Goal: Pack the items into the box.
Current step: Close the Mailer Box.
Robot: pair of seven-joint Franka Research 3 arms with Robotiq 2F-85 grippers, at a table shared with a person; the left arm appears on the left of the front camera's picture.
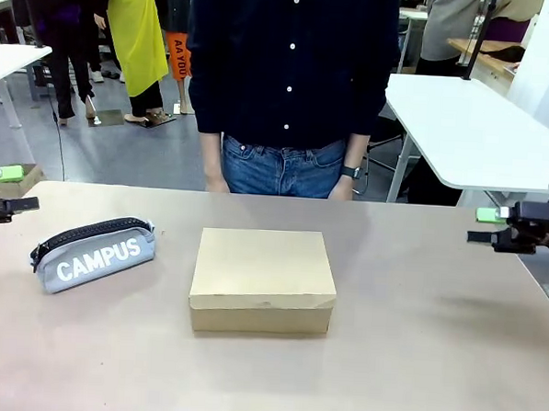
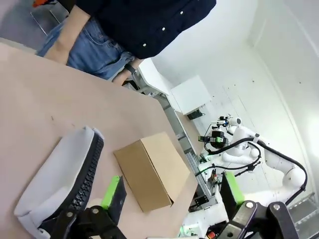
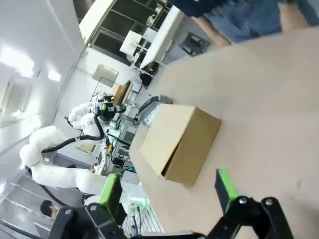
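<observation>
Apparently packing is finished or unstarted: the box (image 1: 263, 279) sits closed, both grippers (image 2: 169, 199) (image 3: 167, 191) spread, empty.

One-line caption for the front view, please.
Closed cardboard box beside grey CAMPUS pouch; both grippers open at table edges.

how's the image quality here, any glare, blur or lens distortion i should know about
Front view: even light, sharp, the box casts only a faint shadow on the table. Left wrist view: tilted and wide-angle, bright washed-out white wall, the grey pouch close and a bit soft. Right wrist view: rolled sideways, glare from ceiling lights upper left, the right gripper open at the bottom edge.
</observation>
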